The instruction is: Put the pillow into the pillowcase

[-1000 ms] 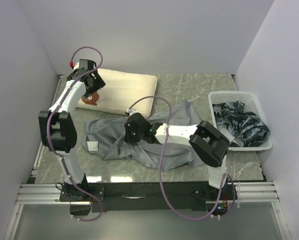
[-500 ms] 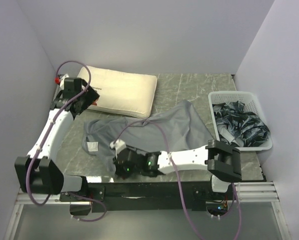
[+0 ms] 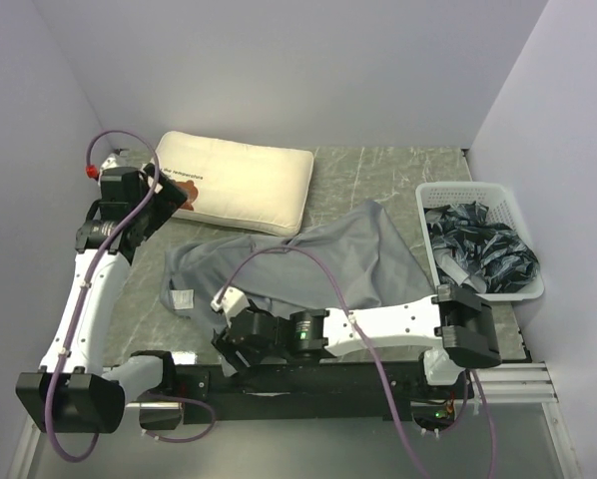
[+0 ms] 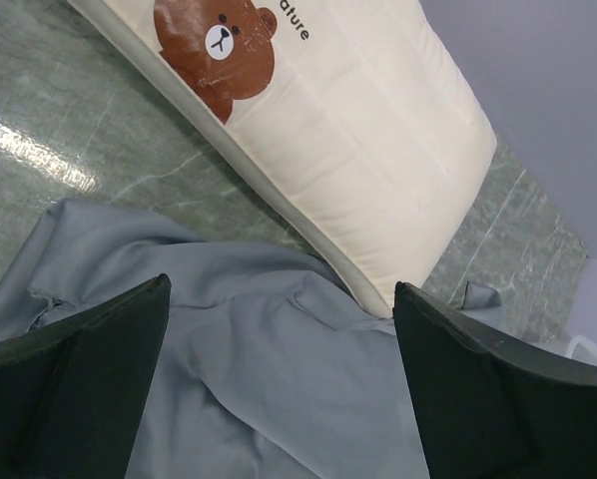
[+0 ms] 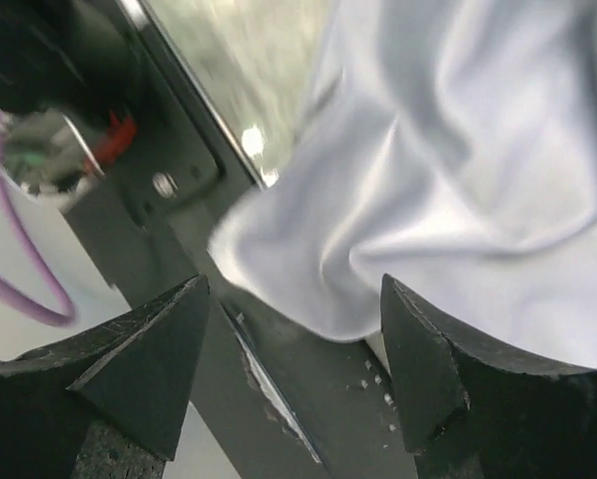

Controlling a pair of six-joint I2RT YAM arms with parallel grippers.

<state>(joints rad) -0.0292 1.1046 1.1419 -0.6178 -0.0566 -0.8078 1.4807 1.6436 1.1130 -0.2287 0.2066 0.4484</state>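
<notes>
The pillowcase (image 3: 298, 264), dragged to the near edge of the table (image 3: 378, 170), is freshly released: my right gripper (image 5: 294, 284) has sprung wide. My left gripper (image 3: 169, 197), also wide and empty, has backed off the pillow (image 3: 241, 182), which lies outside the case, far left.

white basket (image 3: 463, 188) holding dark crumpled things (image 3: 478, 249) on the marbled table (image 3: 398, 175).

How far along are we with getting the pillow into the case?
Nothing is done: the pillow lies on the table, outside the crumpled pillowcase. Nothing in hand: left gripper and right gripper are open and empty. Opening the case and stuffing remain.
</notes>
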